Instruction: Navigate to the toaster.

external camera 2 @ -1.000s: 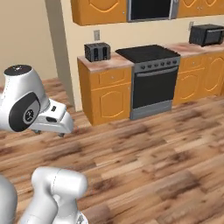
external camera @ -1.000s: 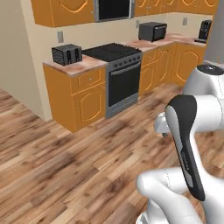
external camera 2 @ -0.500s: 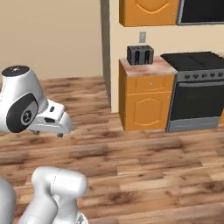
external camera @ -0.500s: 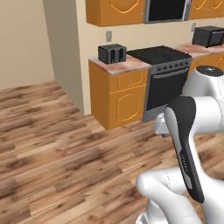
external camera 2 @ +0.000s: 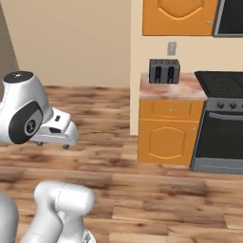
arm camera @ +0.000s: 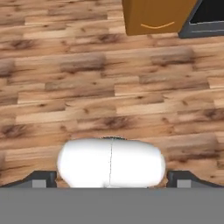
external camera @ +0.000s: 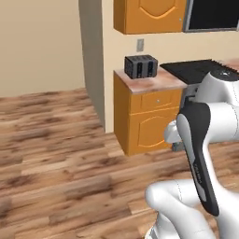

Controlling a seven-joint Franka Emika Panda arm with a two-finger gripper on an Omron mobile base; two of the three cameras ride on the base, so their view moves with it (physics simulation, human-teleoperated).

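Left base view had the toaster [external camera: 140, 66] on the end counter [external camera: 154, 83] beside the stove [external camera: 196, 69], floor between. Right base view put it ahead, so the approach seemed unfinished. Hand view faced floorboards [arm camera: 87, 87]; the gripper was spread wide open.

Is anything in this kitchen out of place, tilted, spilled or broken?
Nothing stands out. The toaster stands upright and square on the pink counter next to the stove. The orange cabinet under it is closed, and the wooden floor shows no spill or loose things.
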